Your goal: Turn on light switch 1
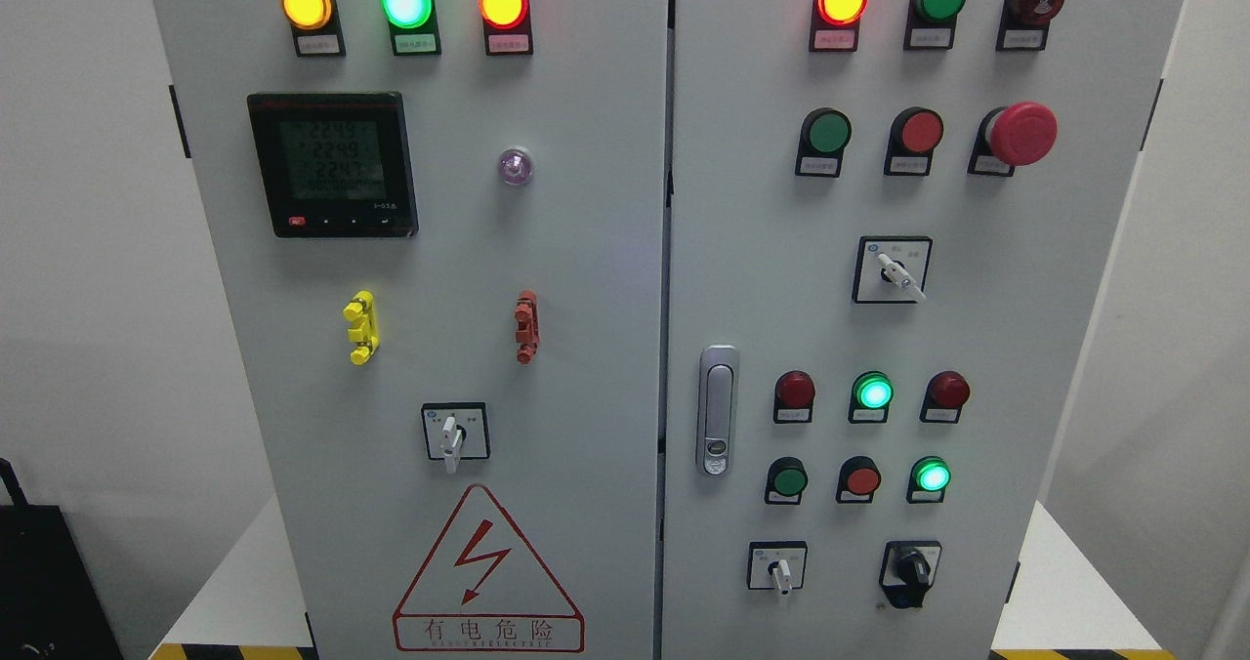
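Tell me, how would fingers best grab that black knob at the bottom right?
Probably by the raised black bar across the black knob, pinched on its two flat sides, coming straight at the cabinet door. The bar stands out from the panel; its round base looks too shallow to grip.

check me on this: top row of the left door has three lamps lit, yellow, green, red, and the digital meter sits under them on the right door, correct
Not quite. The head view shows the digital meter on the left door, below the lamps, not on the right door. The rest holds: yellow lamp, green lamp and red lamp are all lit along the left door's top row.
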You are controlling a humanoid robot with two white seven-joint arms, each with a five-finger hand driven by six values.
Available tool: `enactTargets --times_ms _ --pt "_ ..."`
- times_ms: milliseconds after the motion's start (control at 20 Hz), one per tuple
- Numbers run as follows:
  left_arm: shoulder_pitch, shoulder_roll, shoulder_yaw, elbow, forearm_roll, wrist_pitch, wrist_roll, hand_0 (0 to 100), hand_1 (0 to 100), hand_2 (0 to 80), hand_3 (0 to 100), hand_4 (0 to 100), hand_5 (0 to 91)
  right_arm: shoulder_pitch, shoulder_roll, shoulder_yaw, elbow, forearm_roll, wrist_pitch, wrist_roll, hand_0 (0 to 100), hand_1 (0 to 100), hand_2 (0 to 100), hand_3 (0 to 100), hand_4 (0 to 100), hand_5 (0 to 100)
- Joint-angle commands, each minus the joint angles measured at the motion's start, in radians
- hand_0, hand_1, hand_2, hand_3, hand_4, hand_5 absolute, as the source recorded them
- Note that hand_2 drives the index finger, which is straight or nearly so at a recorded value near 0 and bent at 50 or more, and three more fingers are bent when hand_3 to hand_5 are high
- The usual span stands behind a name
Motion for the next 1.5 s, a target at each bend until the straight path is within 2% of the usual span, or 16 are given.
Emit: enactTargets --times_ms 0,651,852,952,1103,1203,1453 --pt "-0.001 0.001 -0.002 -0.001 -0.001 0.001 0.01 33 8 0.0 0 3 0.0 0.0 0.0 0.0 0.0 0.0 0.0 0.001 0 0 0 0 0 0" --pt "0.003 0.009 -0.006 -0.028 -0.009 0.001 0.033 33 8 0.0 0 3 0.0 0.0 0.0 -0.001 0.0 0.0 0.0 0.001 0 0 0 0 0 0" --pt "0.1 0.027 -0.011 -0.262 -0.018 0.009 0.062 33 8 0.0 0 2 0.0 0.0 -0.001 -0.001 0.0 0.0 0.0 0.001 0 0 0 0 0 0" --pt "0.137 0.039 -0.011 -0.385 -0.042 0.007 0.08 32 8 0.0 0 2 0.0 0.0 0.0 0.0 0.0 0.0 0.0 0.001 0 0 0 0 0 0" --pt "0.201 0.047 0.012 -0.555 -0.127 -0.004 0.104 32 9 0.0 0 2 0.0 0.0 0.0 -0.001 0.0 0.0 0.0 0.001 0 0 0 0 0 0" --pt "0.223 0.052 0.061 -0.649 -0.134 -0.007 0.105 32 10 0.0 0 7 0.0 0.0 0.0 0.0 0.0 0.0 0.0 0.001 0 0 0 0 0 0" --pt "0.224 0.055 0.174 -0.853 -0.148 -0.053 0.096 33 13 0.0 17 29 0.0 0.0 0.0 0.0 0.0 0.0 0.0 0.001 0 0 0 0 0 0"
